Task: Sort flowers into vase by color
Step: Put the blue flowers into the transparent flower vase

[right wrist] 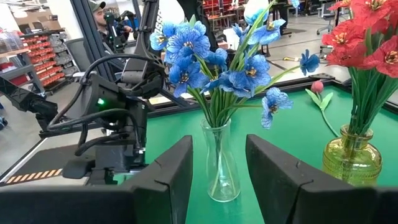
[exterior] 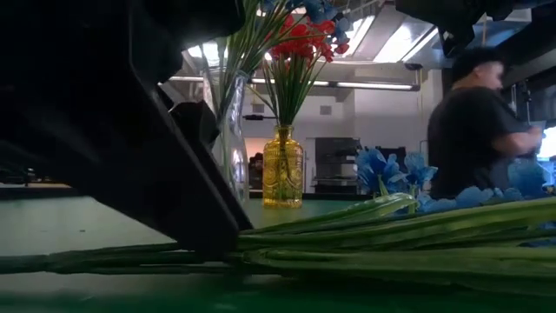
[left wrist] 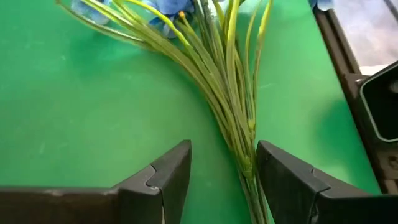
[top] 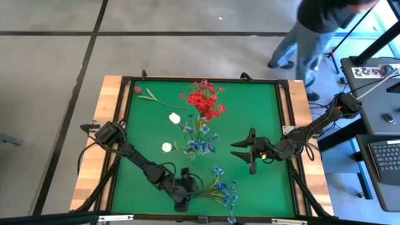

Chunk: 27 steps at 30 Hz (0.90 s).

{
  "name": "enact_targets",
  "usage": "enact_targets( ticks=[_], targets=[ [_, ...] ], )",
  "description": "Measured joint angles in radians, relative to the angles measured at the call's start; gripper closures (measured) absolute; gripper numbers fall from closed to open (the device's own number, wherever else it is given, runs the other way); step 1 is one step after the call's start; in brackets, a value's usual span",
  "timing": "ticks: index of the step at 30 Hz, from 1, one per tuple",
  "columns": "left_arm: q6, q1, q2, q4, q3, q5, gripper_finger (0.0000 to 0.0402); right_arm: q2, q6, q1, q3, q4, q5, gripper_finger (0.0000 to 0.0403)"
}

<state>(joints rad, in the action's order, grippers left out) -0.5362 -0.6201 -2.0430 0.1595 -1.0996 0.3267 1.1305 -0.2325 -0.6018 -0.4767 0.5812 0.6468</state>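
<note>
At the near edge of the green counter (top: 262,125), the left gripper (left wrist: 221,180) is straddling the gathered green stems of a bunch of blue flowers (top: 226,187) lying flat on the mat. Its jaws are standing apart, one on each side of the bundle; the stems are running close along one jaw, and whether they are touching it cannot be told. The blooms are fanning out toward the counter's near right corner. The right gripper (right wrist: 217,180) is hovering over the right half of the counter, its jaws parted and empty, pointing at a clear glass vase (right wrist: 222,163) already carrying blue flowers. Just beside that stands an amber vase (right wrist: 353,160) filled with red flowers (top: 205,100). Two white buds (top: 174,117) are standing in the clear vase with the blue flowers, and a pink bud (top: 138,90) on its long stem is resting near the far left corner. A person (top: 312,31) is standing beyond the far right corner.
</note>
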Motion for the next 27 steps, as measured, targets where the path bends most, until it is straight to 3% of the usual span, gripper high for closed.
enact_targets(
  ticks=[15,19,27],
  targets=[
    [0.020,-0.014,-0.052,0.023,-0.003,0.085,0.0233,0.000,-0.001,0.000,0.000,-0.008,0.026,0.0256],
    [0.025,-0.019,-0.054,0.022,-0.003,0.109,0.0270,0.000,-0.001,0.000,0.000,-0.008,0.026,0.0256],
    [-0.046,-0.021,-0.052,0.017,-0.001,0.123,0.0389,0.000,-0.001,0.000,0.000,-0.008,0.027,0.0256]
  ],
)
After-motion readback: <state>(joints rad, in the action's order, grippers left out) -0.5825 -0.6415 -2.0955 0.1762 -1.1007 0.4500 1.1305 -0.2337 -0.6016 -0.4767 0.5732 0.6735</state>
